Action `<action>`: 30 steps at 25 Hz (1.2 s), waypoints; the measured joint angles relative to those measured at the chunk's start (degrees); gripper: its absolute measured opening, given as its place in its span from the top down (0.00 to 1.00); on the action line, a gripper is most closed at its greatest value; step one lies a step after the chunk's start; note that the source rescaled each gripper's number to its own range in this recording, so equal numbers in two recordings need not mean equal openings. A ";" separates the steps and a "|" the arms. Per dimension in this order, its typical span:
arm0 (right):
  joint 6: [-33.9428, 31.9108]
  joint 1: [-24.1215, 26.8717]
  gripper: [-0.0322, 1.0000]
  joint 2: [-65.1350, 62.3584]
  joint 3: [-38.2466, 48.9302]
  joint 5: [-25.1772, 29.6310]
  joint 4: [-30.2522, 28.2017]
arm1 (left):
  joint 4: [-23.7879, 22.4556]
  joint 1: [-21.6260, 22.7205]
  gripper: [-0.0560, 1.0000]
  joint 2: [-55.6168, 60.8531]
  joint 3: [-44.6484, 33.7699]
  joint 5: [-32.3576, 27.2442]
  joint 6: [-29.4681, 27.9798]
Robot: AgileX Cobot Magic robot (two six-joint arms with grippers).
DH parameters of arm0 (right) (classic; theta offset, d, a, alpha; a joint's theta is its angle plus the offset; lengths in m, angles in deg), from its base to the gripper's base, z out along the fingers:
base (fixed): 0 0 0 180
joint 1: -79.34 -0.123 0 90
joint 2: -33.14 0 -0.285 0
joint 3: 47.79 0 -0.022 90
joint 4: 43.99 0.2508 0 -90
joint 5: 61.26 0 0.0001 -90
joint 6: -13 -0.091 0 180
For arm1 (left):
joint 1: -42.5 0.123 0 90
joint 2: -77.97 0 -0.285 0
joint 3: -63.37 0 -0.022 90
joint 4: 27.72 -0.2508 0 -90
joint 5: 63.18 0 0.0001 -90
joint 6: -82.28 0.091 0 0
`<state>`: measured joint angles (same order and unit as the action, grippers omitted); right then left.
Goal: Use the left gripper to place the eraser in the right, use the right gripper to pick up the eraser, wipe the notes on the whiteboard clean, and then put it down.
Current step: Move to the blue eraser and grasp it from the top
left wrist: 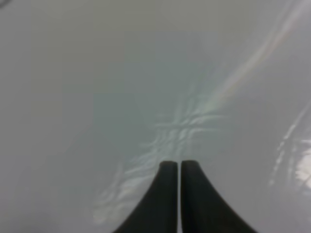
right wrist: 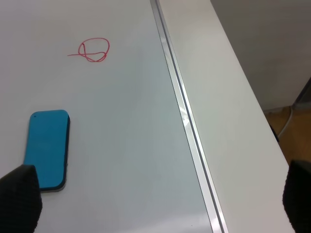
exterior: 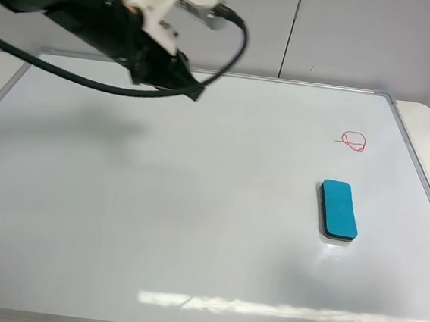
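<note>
Eraser (exterior: pixel 338 209) lies flat on the whiteboard's (exterior: pixel 158 201) right side, near the red notes (exterior: pixel 353 141) but apart from them, likely set there for the right gripper (right wrist: pixel 159 194), whose fingers spread wide, empty. Its top is teal, its felt base thin and dark, its ends rounded; the board is glossy. The left gripper (left wrist: pixel 180 167) hangs empty, fingers nearly together.
</note>
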<state>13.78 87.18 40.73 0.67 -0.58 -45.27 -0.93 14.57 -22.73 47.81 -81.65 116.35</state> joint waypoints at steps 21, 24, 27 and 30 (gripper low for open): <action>0.00 0.00 0.00 0.00 0.00 0.00 0.00 | -6.68 30.88 0.01 61.48 -32.91 -16.37 -15.01; 0.00 0.00 0.00 0.00 0.00 0.00 0.00 | -6.85 31.12 0.01 69.69 -34.88 -23.65 -15.01; 0.00 0.00 0.00 0.00 0.00 0.00 0.00 | -6.85 31.12 0.01 77.59 -35.39 -24.88 -15.61; 0.00 0.00 0.00 0.00 0.00 0.00 0.00 | -7.26 31.12 0.01 84.35 -35.46 -25.18 -17.25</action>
<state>13.78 87.18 40.73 0.67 -0.58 -45.27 -8.19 45.69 61.62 12.35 -106.83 99.10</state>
